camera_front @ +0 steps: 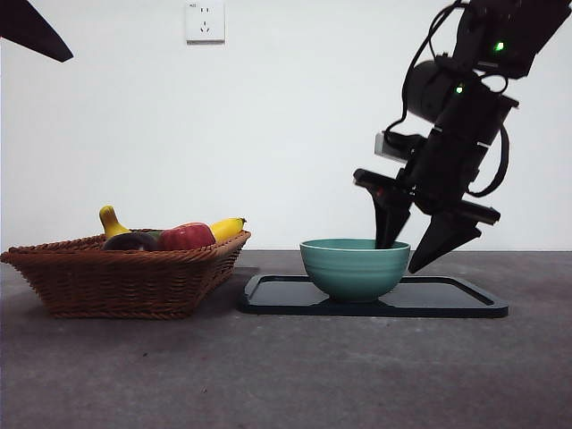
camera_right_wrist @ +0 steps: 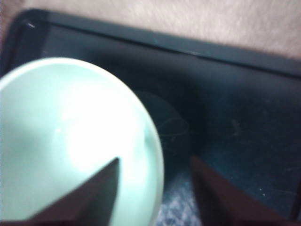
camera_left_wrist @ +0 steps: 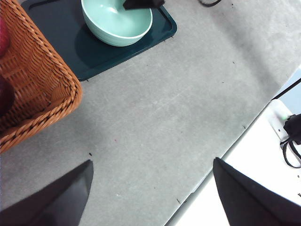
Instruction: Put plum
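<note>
Right gripper (camera_front: pixel 413 253) is seen at the green bowl (camera_front: pixel 354 268), jaws spread apart and straddling the bowl's rim: one jaw tip is dipped inside the bowl, the other is outside, over the dark tray (camera_front: pixel 447 299). Nothing is held between the jaws. In the right wrist view the same is shown, with the bowl (camera_right_wrist: pixel 70 141) blurred and pale and the tray (camera_right_wrist: pixel 225 113) beside it.

The plum (camera_front: pixel 131 241) is found in the wicker basket (camera_front: pixel 125 277), lying low next to the red apple (camera_front: pixel 186 237), with a banana (camera_front: pixel 223 229) behind. The basket sits beside the tray on the grey table (camera_front: pixel 286 375), well apart from the bowl.

Left gripper (camera_left_wrist: pixel 153 188) is held high over the bare table near the basket corner (camera_left_wrist: pixel 42 94), jaws wide apart, nothing gripped. Only parts of a red fruit and a dark round fruit in the basket are seen there; whether the dark one is the plum cannot be told.
</note>
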Controlling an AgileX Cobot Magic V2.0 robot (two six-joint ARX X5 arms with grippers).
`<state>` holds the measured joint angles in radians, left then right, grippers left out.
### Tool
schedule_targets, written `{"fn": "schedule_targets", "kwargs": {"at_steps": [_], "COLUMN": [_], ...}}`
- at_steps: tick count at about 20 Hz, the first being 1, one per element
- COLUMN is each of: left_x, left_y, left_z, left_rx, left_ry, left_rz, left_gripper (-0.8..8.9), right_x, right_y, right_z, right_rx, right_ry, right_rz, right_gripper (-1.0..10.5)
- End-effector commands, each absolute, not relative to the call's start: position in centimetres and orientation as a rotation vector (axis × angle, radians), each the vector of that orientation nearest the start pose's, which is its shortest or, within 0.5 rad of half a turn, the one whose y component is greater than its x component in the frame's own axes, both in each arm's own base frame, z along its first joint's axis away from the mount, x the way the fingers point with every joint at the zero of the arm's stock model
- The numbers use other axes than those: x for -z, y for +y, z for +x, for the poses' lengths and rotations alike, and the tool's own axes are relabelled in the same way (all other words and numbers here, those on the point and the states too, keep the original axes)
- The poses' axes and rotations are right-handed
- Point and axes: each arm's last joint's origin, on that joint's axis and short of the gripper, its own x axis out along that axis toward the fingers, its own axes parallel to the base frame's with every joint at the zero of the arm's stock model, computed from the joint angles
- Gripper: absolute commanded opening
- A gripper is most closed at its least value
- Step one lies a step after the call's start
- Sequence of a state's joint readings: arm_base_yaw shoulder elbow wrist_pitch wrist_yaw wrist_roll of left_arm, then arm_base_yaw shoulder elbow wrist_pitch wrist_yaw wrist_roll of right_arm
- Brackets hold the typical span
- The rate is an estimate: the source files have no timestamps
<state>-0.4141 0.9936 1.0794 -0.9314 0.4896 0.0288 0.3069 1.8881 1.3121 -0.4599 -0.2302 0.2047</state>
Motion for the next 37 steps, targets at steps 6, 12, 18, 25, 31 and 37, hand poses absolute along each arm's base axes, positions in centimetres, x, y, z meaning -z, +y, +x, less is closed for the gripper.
{"fn": "schedule_targets", "kwargs": {"at_steps": [6,12,18,25,31,37], "left_x": [-33.9,-33.9,-33.9,-33.9,-33.9,-33.9], "left_y": [-8.5,-8.5,-8.5,-8.5,-8.5,-8.5], "left_z": [15.8,15.8,15.8,15.8,15.8,15.8], "left_rx": [0.878,0.878,0.881,0.883,0.883,0.882], "left_ry": [0.838,0.837,0.834,0.833,0.833,0.833], "left_rz": [0.004,0.005,0.011,0.013,0.013,0.013], "left_gripper": [4.04,4.04,4.04,4.04,4.04,4.04], "right_x": [-20.1,-26.2,-33.0,-36.1,-30.9,-24.6], "right_y": [12.8,12.1,10.5,10.3,11.2,12.1], "right_z": [37.7,35.5,29.4,21.6,19.4,19.2], "right_rx": [-0.381,-0.405,-0.443,-0.542,-0.581,-0.568], "right_ry": [1.009,0.879,0.831,0.798,0.873,0.919], "right_rz": [0.120,0.131,0.094,0.038,0.033,0.076], "right_gripper": [0.1,0.1,0.1,0.1,0.1,0.1]}}
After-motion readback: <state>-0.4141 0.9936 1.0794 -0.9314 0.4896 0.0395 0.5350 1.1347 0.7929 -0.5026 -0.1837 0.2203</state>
